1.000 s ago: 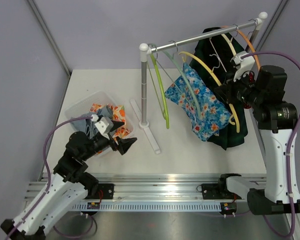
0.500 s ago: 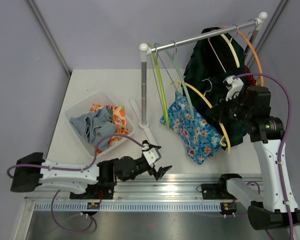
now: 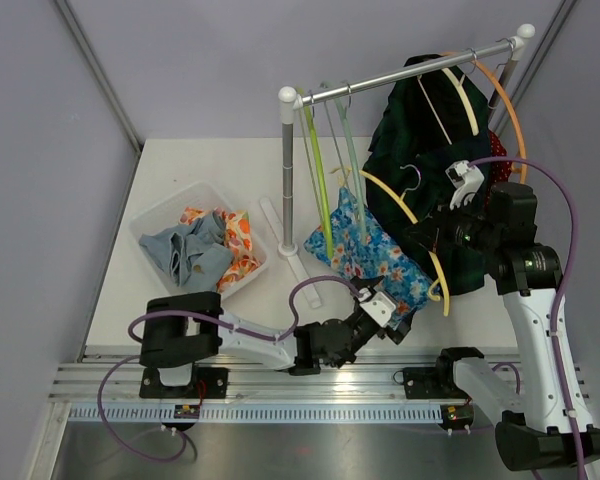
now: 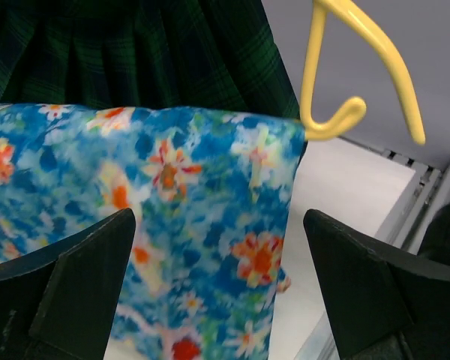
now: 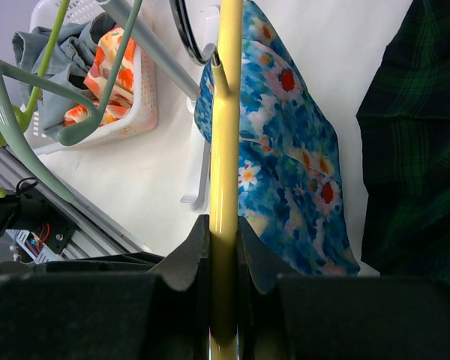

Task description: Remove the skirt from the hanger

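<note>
Now left fingers (image 4: 75, 285) spread before the floral skirt (image 4: 187, 225); right fingers (image 5: 181, 262) pinch the yellow hanger (image 5: 225, 150).

You have no text, label, brand or number that can be read in any of the views. The skirt (image 3: 365, 258) bears only a flower print. Whatever is marked on the small circuit board (image 3: 188, 410) at the near side of the rail (image 3: 280, 372) is too small for you to make out.
</note>
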You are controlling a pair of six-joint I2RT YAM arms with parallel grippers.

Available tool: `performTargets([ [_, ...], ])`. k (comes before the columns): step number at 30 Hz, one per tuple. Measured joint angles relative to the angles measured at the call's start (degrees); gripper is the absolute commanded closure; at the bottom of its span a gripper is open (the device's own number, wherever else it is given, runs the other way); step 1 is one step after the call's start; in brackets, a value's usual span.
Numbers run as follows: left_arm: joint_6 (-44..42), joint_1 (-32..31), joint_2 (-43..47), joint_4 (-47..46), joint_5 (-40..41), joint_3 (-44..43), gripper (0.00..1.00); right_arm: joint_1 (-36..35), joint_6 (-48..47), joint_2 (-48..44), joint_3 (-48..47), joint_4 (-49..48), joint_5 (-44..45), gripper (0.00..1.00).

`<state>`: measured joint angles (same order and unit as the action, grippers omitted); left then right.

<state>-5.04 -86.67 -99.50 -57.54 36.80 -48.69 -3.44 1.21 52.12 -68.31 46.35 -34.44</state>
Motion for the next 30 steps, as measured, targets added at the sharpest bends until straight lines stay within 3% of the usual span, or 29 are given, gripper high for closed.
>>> performTargets([
  [6,-0.5,0.0,-5.7,-1.4,3.2,-3.8,0.14,0.0,0.6,-0.5,0.5,-0.7,-1.0,1.00],
  [9,-0.5,0.1,-6.7,-0.9,3.8,-4.7,0.25,0.0,0.7,-0.5,0.5,-1.1,-1.2,1.00],
  [10,-0.5,0.1,-7.0,-0.6,4.0,-5.1,0.34,0.0,0.7,-0.5,0.5,-1.2,-1.2,1.00],
  [13,-0.4,0.4,-7.9,0.0,4.4,-6.3,0.49,0.0,0.8,-0.5,0.5,-1.3,-1.2,1.00],
  [14,-0.5,0.6,-8.2,0.4,4.6,-6.7,0.59,0.0,0.8,-0.5,0.5,-1.2,-1.2,1.00],
  [16,-0.4,0.9,-8.6,0.9,5.0,-7.2,0.67,0.0,0.8,-0.5,0.5,-1.3,-1.2,1.00],
  [17,-0.5,1.1,-8.7,1.0,5.2,-7.3,0.78,0.0,0.8,-0.5,0.5,-1.3,-1.2,1.00],
  [20,-0.8,1.6,-8.7,1.2,5.7,-7.8,0.98,0.0,0.8,-0.6,0.5,-1.4,-1.2,1.00],
  [26,-2.4,1.5,-7.4,1.6,6.8,-6.9,1.00,0.0,-0.2,-0.8,0.5,-1.4,0.7,1.00],
  [30,-4.0,0.0,1.6,5.2,6.7,-2.0,1.00,0.0,-2.7,-0.7,0.5,-0.9,4.6,1.00],
])
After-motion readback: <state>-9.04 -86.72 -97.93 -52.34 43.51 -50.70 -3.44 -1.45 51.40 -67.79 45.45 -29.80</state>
